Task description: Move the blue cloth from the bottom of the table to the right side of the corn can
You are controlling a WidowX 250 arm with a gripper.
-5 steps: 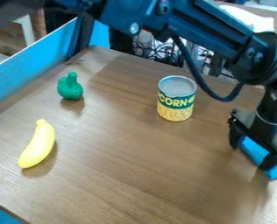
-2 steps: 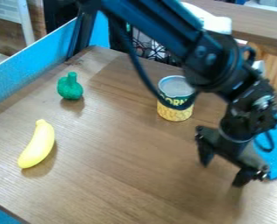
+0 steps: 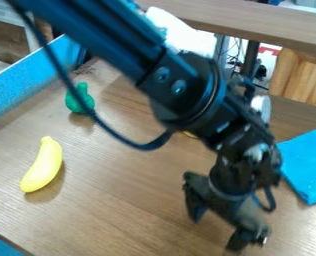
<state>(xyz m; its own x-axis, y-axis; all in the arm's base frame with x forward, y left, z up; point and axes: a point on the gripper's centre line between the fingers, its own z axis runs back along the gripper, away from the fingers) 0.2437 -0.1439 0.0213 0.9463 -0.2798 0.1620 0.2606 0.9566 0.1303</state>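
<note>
Black and angled downward, the gripper (image 3: 217,233) hangs over the lower right part of the wooden table (image 3: 127,200), its two fingers spread with a gap between them. Nearest to it lies the blue cloth (image 3: 310,167), apart from it, at the table's right. Off to the left rests a yellow banana (image 3: 43,166); farther back stands a green vegetable (image 3: 72,104), the arm's cable (image 3: 114,133) crossing in front. Beneath the arm (image 3: 177,85) shows a yellow sliver (image 3: 189,135), perhaps the edge of a can, though mostly hidden.
</note>
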